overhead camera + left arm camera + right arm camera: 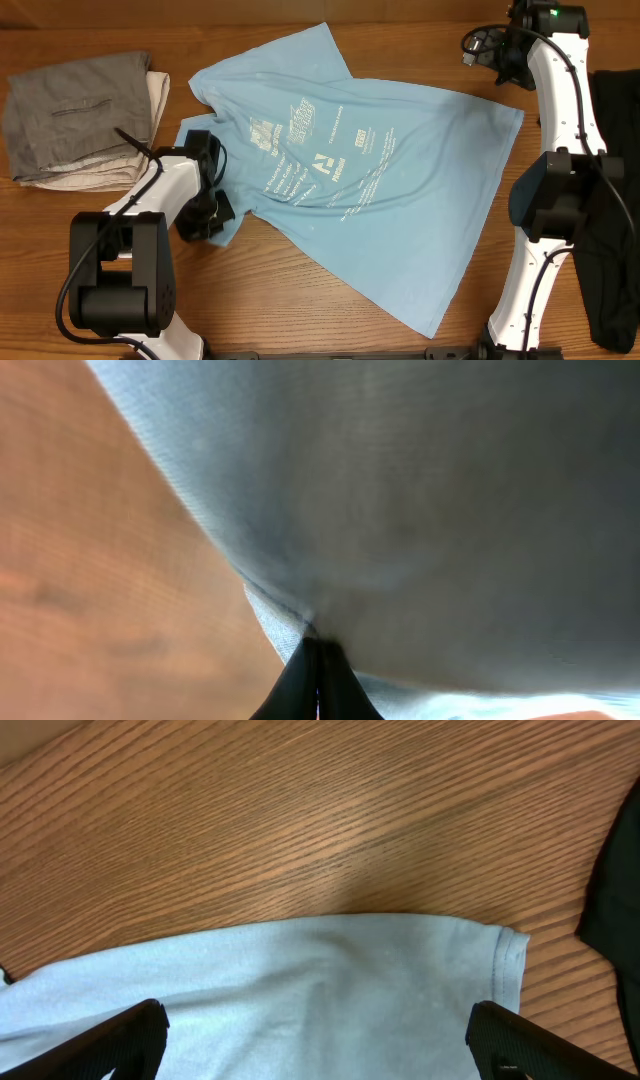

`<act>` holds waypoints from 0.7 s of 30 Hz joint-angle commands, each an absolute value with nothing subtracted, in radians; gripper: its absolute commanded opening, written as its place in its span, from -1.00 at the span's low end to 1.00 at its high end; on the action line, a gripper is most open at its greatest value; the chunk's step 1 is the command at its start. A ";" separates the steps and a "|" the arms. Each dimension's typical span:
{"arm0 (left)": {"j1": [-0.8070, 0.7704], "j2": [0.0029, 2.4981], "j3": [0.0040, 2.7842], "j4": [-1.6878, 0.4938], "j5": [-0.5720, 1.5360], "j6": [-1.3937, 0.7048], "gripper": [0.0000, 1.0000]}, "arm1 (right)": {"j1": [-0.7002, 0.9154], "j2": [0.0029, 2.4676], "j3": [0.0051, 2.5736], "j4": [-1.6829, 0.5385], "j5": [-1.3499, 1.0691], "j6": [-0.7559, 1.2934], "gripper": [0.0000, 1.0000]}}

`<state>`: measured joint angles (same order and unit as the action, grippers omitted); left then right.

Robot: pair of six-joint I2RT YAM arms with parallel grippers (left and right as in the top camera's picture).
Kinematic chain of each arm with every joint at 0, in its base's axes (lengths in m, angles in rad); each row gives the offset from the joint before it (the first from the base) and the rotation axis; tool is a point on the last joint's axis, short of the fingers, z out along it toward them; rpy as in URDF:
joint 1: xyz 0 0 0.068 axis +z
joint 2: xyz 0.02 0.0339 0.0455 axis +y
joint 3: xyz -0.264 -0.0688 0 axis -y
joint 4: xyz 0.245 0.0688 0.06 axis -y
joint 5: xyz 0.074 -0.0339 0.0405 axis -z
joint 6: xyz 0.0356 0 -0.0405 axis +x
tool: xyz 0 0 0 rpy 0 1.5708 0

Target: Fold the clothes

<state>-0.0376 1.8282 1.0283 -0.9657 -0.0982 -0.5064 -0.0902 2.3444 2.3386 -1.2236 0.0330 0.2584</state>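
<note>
Wood table (120, 25) is carrying a light blue shirt (400, 210), which is lying spread out, slanted across the middle, white print facing up. One sleeve is pointing to the far edge and the hem is running toward the near edge, right of centre.

Left gripper (215, 212) is sitting at the shirt's left side, near the table's left half. Its jaws are closing fully, pinching a fold of shirt fabric; the left wrist view is showing the black fingertips (318, 678) pressed together with cloth (450, 510) bunching out of them.

Right gripper (487, 45) is hanging by the far-right corner. Its jaws are standing wide open and gripping nothing. The right wrist view is showing the fingers (115, 1040) straddling a shirt corner (300, 980); I cannot tell if they are touching it.

Grey pile (75, 115) is lying folded at the far-left corner, apart from the shirt. Dark cloth (612, 230) is lying along the right edge.
</note>
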 commanded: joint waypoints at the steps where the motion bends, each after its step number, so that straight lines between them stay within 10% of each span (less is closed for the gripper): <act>1: -0.033 1.903 0.943 -1.010 -0.055 -0.471 -0.92 | -0.094 2.332 2.355 -1.221 0.036 0.262 1.00; 21: -0.032 1.465 0.869 -1.114 -0.128 -0.532 -0.91 | -0.094 2.332 2.355 -1.221 0.036 0.262 1.00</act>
<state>-0.0376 1.6375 0.8616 -1.0988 -0.1062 -0.5037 -0.0902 2.3444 2.3386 -1.2240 0.0330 0.2588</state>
